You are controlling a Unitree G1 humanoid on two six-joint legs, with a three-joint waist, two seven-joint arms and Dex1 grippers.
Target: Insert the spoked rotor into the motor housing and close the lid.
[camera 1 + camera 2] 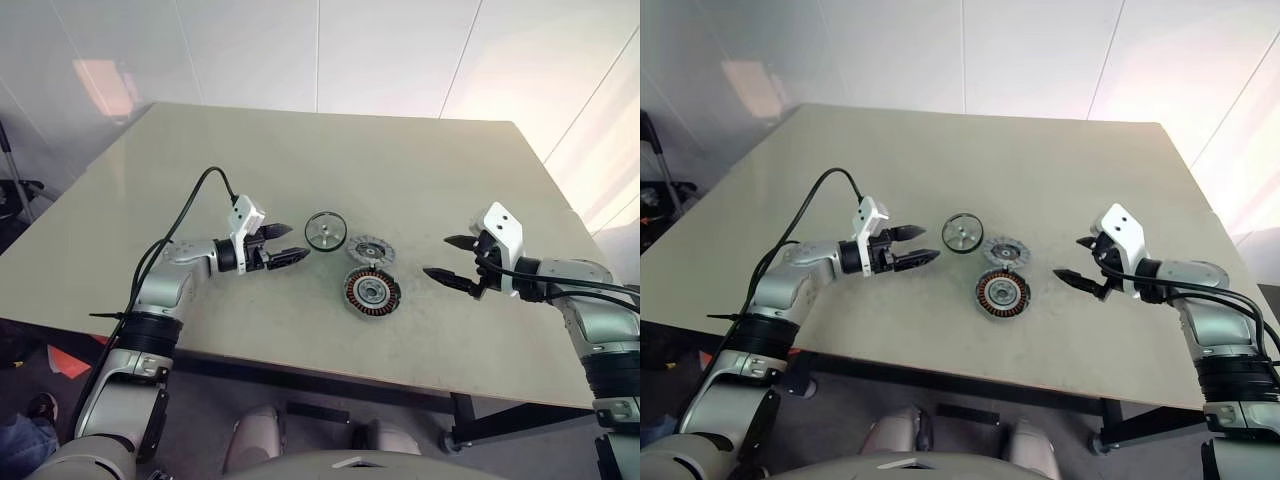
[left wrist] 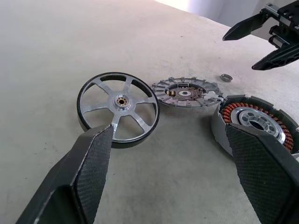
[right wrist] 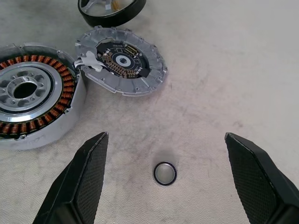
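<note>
On the table (image 1: pixel 420 170) you have the spoked rotor (image 1: pixel 324 230) just ahead of the left gripper (image 1: pixel 285 245), the lid (image 1: pixel 371 250) beside it, touching the motor housing (image 1: pixel 372 291), all between both grippers' spread jaws, with a small ring (image 3: pixel 165 173) between the right gripper (image 1: pixel 455 262) fingers.

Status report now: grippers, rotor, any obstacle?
Left gripper and right gripper open, empty. Spoked rotor on table, beside lid and motor housing. Small ring loose nearby.

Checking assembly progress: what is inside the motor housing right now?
The motor housing holds a ring of copper windings around a bare silver centre with an open bore. The spoked rotor and the lid lie beside it on the table. The bore's bottom is hidden.
</note>
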